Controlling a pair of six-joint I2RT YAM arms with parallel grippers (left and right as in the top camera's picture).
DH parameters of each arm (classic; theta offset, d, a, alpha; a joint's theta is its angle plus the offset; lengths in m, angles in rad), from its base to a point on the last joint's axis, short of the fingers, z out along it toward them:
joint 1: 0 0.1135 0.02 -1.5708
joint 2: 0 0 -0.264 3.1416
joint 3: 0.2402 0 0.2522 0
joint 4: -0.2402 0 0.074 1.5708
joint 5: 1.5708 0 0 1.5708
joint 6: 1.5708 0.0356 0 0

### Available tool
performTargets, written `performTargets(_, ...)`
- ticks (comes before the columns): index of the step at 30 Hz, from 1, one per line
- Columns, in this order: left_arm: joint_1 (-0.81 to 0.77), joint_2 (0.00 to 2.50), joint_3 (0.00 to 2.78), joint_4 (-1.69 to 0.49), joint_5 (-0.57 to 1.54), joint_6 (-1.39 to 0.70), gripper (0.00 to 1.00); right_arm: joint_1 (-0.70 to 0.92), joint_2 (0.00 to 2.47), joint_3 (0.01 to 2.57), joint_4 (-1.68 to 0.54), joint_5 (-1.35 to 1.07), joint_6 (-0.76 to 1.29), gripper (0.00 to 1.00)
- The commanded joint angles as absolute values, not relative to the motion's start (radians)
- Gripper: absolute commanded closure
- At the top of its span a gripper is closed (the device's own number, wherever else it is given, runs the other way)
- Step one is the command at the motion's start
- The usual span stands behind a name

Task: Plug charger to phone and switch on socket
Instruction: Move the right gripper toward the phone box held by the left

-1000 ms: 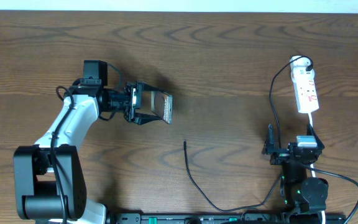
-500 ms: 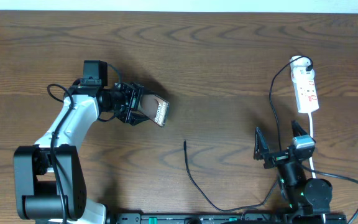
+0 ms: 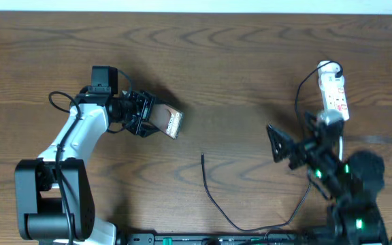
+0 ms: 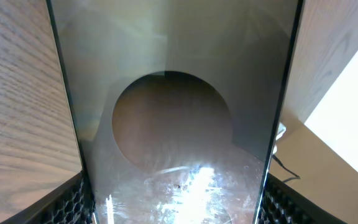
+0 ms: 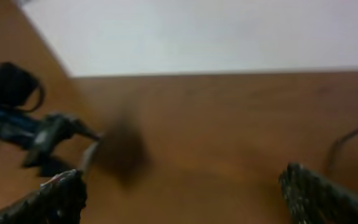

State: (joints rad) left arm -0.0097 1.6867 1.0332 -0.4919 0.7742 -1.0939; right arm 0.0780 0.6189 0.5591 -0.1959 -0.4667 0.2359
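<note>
My left gripper (image 3: 145,116) is shut on the phone (image 3: 171,121) and holds it tilted above the table at centre left. In the left wrist view the phone's glossy face (image 4: 179,112) fills the frame between the jaws (image 4: 179,208). The charger, a thin black cable (image 3: 213,197), lies on the table with its plug tip (image 3: 203,156) free, below and right of the phone. The socket, a white power strip (image 3: 337,95), lies at the far right. My right gripper (image 3: 292,139) is open and empty, raised left of the strip. Its view is blurred, and its jaws (image 5: 185,196) are wide apart.
The strip's white cord (image 3: 341,139) runs down toward the right arm's base. A thin black cable (image 3: 298,102) loops from the strip's top end down its left side. The left arm (image 5: 17,112) shows blurred at the left of the right wrist view.
My right arm has risen from the table's front edge and swung up and left, with its jaws opened wide. My left gripper has turned the phone and drawn it slightly left.
</note>
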Motion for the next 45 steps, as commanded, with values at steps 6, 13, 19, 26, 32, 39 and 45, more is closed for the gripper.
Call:
performTargets(6,-0.015,1.665,1.065,-0.492,0.724,-1.082,0.93,0.08,1.035,0.736,-0.089,-0.923,0.508,0.01)
performTargets(13,-0.015,1.665,1.065,-0.492,0.687,-1.113,0.93,0.08,1.233,0.739,0.087,-1.021,0.751,0.01)
performTargets(19,-0.016,1.665,1.065,-0.492,0.659,-1.168,0.93,0.086,1.32,0.739,0.13,-1.005,0.874,0.02)
performTargets(26,-0.047,1.665,1.065,-0.492,0.621,-1.312,0.93,0.165,1.387,0.739,0.162,-0.992,0.794,0.12)
performTargets(32,-0.102,1.665,1.065,-0.492,0.582,-1.375,0.93,0.266,1.474,0.739,0.175,-0.939,0.788,0.13)
performTargets(39,-0.128,1.665,1.065,-0.492,0.59,-1.424,0.92,0.356,1.575,0.739,0.278,-0.924,0.788,0.13)
performTargets(45,-0.141,1.665,1.065,-0.492,0.595,-1.424,0.93,0.415,1.625,0.739,0.277,-0.844,0.8,0.13)
